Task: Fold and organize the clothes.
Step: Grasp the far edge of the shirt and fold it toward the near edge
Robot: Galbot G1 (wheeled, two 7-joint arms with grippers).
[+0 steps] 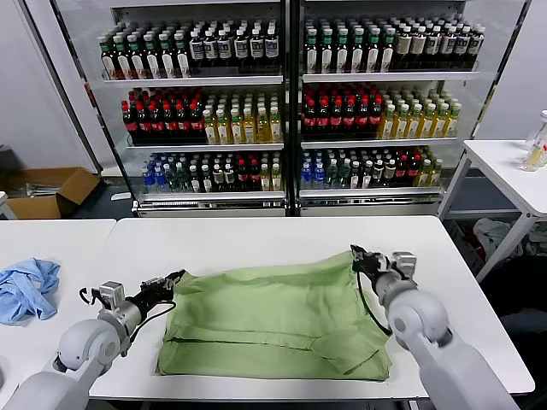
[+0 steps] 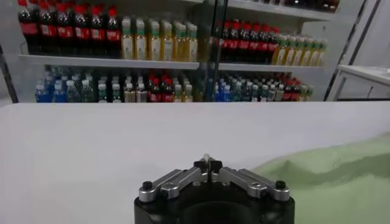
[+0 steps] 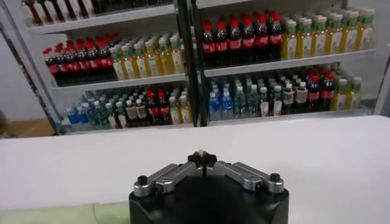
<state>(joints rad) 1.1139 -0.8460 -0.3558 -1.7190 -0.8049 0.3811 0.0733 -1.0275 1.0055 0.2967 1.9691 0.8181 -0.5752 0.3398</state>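
- Light green polo shirt [image 1: 278,320]: spread on white table [image 1: 256,235], nearer the front edge, partly folded, lower hem doubled into a band.
- Left gripper [image 1: 175,278]: at the shirt's far left corner, fingers closed; whether cloth is pinched, not discernible. Placed there probably for lifting that corner into a fold.
- Right gripper [image 1: 357,255]: at the far right corner, likewise closed; mirrors the left, likely for an even two-handed fold.
- Blue garment [image 1: 26,288]: crumpled on the neighbouring table, apart.
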